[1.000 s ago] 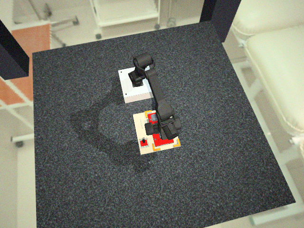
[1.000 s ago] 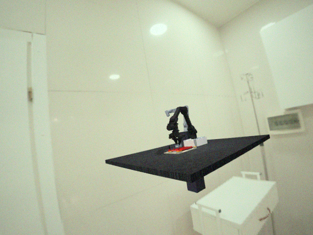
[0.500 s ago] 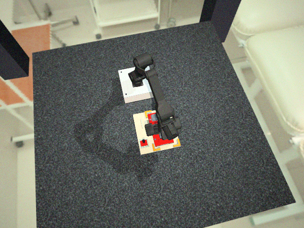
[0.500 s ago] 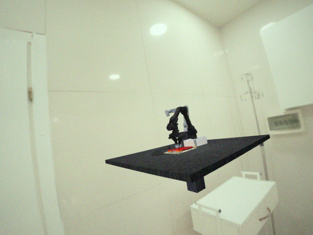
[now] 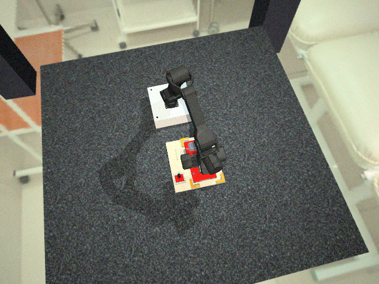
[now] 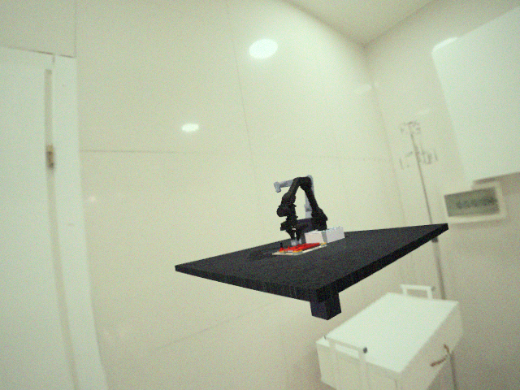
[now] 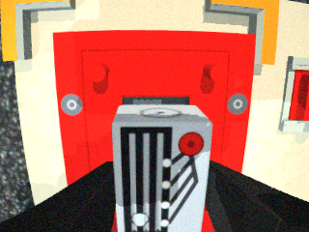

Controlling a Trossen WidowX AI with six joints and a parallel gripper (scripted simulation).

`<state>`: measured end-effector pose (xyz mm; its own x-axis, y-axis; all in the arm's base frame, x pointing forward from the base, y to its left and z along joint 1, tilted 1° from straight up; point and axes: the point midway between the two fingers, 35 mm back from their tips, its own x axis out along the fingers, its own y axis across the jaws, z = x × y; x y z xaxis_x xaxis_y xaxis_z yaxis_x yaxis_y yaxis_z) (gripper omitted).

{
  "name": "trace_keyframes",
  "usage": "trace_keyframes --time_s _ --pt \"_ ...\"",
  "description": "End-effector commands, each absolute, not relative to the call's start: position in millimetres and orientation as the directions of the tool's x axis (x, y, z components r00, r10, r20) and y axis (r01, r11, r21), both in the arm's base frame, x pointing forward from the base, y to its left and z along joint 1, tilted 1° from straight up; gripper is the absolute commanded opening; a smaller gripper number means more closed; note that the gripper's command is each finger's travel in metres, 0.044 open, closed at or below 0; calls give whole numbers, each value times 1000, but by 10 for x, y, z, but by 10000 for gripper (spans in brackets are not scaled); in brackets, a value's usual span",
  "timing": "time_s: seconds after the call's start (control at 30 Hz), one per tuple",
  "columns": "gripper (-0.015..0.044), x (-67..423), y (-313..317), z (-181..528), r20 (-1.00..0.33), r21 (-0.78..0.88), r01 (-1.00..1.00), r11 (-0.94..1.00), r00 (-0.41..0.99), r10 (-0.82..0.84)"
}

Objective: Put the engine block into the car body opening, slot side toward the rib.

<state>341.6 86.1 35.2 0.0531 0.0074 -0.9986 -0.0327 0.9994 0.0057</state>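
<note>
My gripper [image 7: 158, 172] [image 5: 200, 167] [image 6: 292, 240] is shut on the grey engine block [image 7: 161, 170], a black finger on each side. The block's face shows black slots on its left and a red round spot at its upper right. It hangs over the red car body [image 7: 154, 65] [image 5: 199, 176] [image 6: 299, 248], which lies on a cream board [image 7: 270, 155] [image 5: 174, 152]. Part of a dark opening [image 7: 154, 100] shows just beyond the block's top edge. I cannot tell how deep the block sits. In the top view the arm hides the block.
Orange corner marks [image 7: 35, 10] [image 7: 251, 0] [image 5: 221, 177] frame the car body. A small red part [image 5: 178, 177] [image 7: 299, 97] sits in its own pocket on the board. A grey piece lies at the board's arm end. The arm's white base plate [image 5: 166, 111] stands behind.
</note>
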Motion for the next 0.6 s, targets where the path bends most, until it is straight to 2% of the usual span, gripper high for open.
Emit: trace_keyframes --time_s 0.0,0.57 --pt "158 3418 856 348 -999 1 -43 999 55 4" --pt "158 3418 857 345 -999 2 -38 999 55 4"
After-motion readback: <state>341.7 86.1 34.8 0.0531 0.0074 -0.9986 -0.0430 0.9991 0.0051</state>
